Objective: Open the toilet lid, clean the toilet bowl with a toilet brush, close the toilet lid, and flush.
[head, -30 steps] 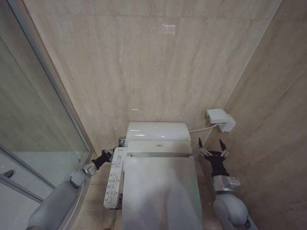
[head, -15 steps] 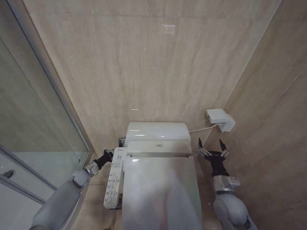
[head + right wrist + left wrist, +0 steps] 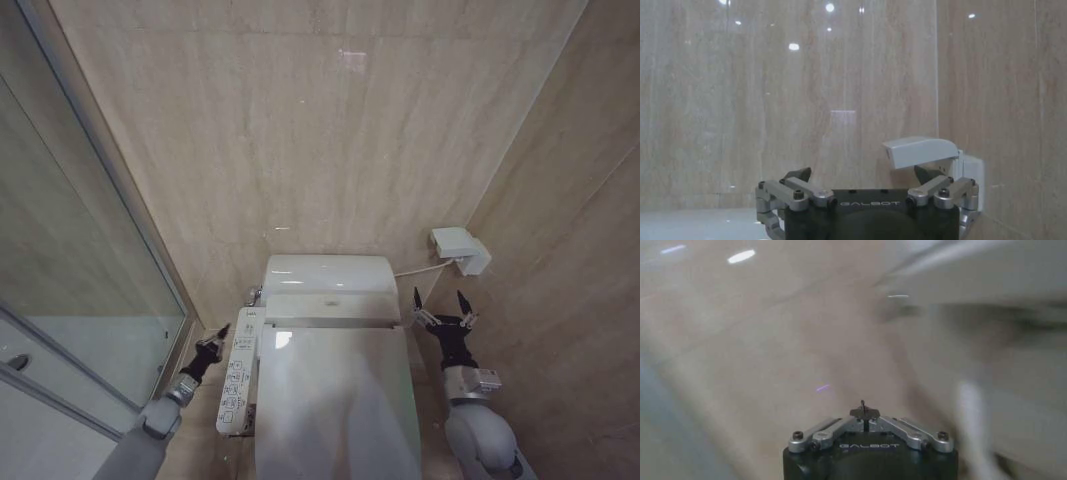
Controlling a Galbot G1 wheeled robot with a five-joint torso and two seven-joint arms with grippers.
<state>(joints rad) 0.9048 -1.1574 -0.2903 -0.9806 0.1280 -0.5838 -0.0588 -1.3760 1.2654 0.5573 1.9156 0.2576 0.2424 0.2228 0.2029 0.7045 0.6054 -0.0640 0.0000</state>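
The white glossy toilet lid lies down flat over the toilet, so the toilet bowl is hidden beneath it. The toilet brush is out of view. My left gripper is low beside the toilet's left side, just left of the white control panel, with its fingers shut to a point and nothing held. On the toilet's right side, near the lid's back corner, my right gripper points up at the wall with its fingers spread open and empty.
The toilet's back unit stands against the beige tiled wall. A white socket cover with a cable sits on the right wall above my right gripper. A glass shower door closes off the left side.
My left arm has pulled back and down from the far end of the control panel towards me. The right arm and the lid have not moved.
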